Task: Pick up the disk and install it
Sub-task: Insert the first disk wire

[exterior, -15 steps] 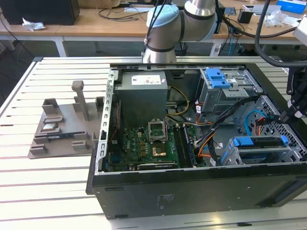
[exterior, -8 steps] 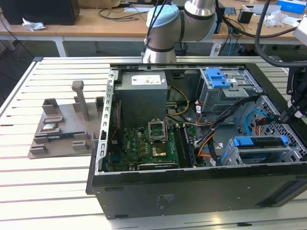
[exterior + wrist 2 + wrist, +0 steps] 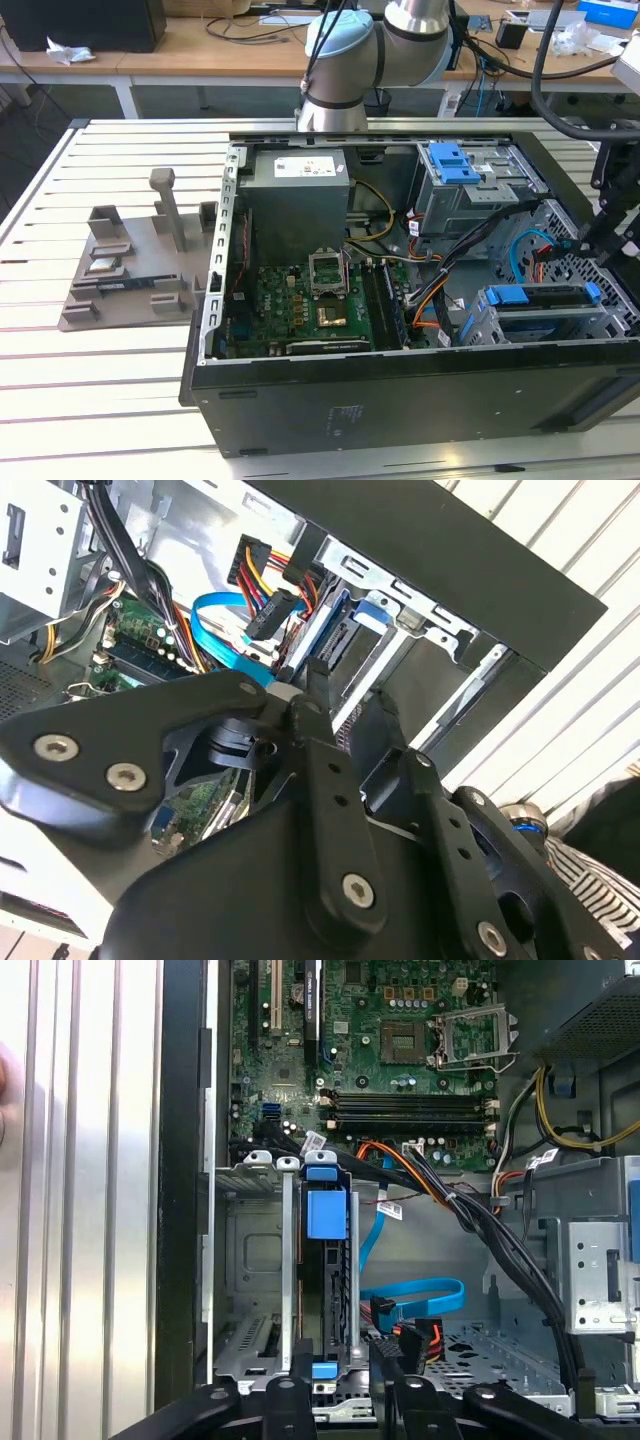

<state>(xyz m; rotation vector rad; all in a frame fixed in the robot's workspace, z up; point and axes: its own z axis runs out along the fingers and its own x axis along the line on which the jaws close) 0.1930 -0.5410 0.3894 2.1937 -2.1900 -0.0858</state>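
Note:
The disk (image 3: 545, 312) sits on edge inside the grey drive cage (image 3: 480, 330) at the open computer case's front corner, on the exterior view's right, its blue carrier rail on top. In the first wrist view the disk (image 3: 326, 1212) shows edge-on in a cage slot, blue tab up. My gripper (image 3: 592, 250) hangs just above and beside the disk's end. In both wrist views the black fingers (image 3: 288, 1395) stand apart, and the gripper (image 3: 340, 1375) is open with nothing clamped. In the second wrist view the gripper (image 3: 345, 695) points at the disk (image 3: 340, 630).
Blue, orange and black cables (image 3: 420, 1295) lie right beside the cage. The motherboard (image 3: 310, 305), power supply (image 3: 298, 200) and an upper cage with a blue latch (image 3: 450, 162) fill the case. A grey stand with posts (image 3: 130, 270) rests on the slatted table (image 3: 100, 400) at the exterior view's left.

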